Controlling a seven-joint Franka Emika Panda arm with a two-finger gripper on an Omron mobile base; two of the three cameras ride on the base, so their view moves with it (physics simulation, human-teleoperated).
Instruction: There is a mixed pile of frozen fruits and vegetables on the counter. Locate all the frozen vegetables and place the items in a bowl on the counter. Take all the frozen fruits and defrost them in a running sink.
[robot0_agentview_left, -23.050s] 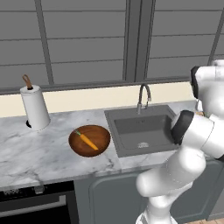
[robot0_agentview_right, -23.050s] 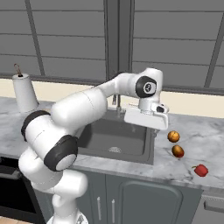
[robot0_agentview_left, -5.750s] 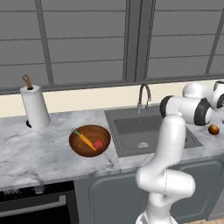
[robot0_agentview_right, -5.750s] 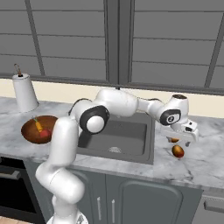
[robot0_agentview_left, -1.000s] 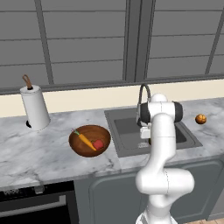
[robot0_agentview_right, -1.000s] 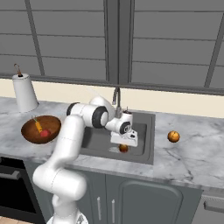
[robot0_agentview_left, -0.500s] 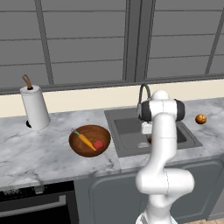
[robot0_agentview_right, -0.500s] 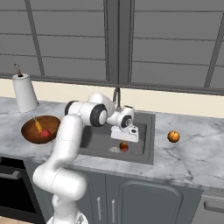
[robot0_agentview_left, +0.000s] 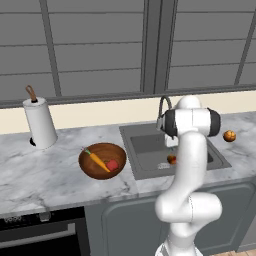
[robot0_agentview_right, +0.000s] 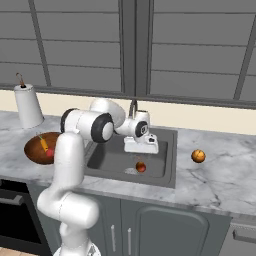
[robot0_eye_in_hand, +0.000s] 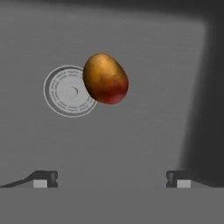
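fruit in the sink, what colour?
Orange-brown fruit with a dark red patch on one side; clearest in the hand view, beside the drain.

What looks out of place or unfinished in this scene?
One orange-brown fruit sits alone on the counter right of the sink, while a different fruit lies by the drain. No water visibly runs from the faucet.

Orange-brown ball (robot0_eye_in_hand: 105, 78), red patch; dark grey sink (robot0_eye_in_hand: 144, 131)
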